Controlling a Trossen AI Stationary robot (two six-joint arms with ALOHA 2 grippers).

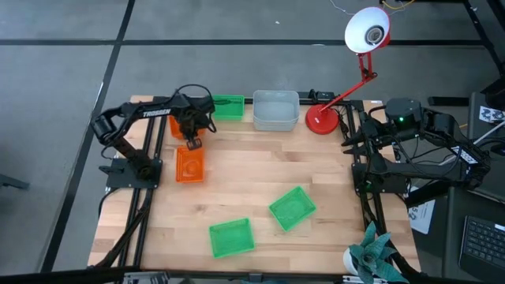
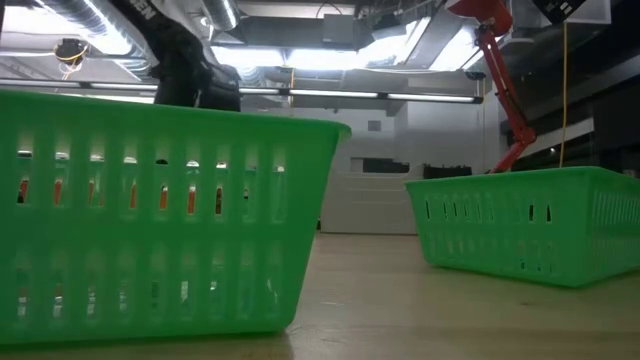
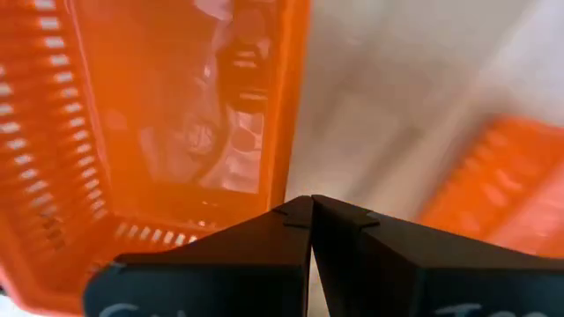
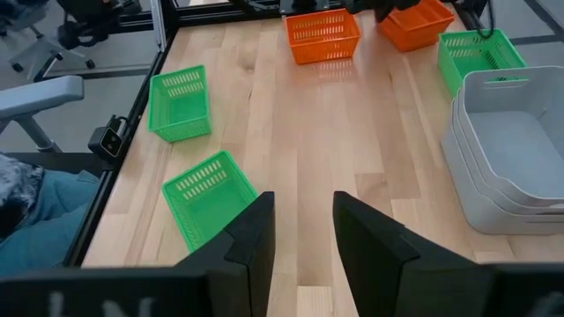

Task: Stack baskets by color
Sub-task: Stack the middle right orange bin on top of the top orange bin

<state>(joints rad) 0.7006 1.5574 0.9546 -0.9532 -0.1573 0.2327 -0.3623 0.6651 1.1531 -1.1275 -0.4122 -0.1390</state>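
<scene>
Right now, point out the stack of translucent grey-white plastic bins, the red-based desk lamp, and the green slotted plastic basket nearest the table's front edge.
grey-white bin stack [image 1: 275, 109], high view, inside floor of top bin.
red-based desk lamp [image 1: 321, 121], high view, round base.
green basket [image 1: 231, 237], high view, inside floor.

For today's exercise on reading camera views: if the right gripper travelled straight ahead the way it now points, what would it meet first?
The right gripper, jaws open, points down across the bare wooden table. Going straight on, it would probably meet the tabletop first. The orange basket lies farther along that line; depth is hard to judge.
</scene>
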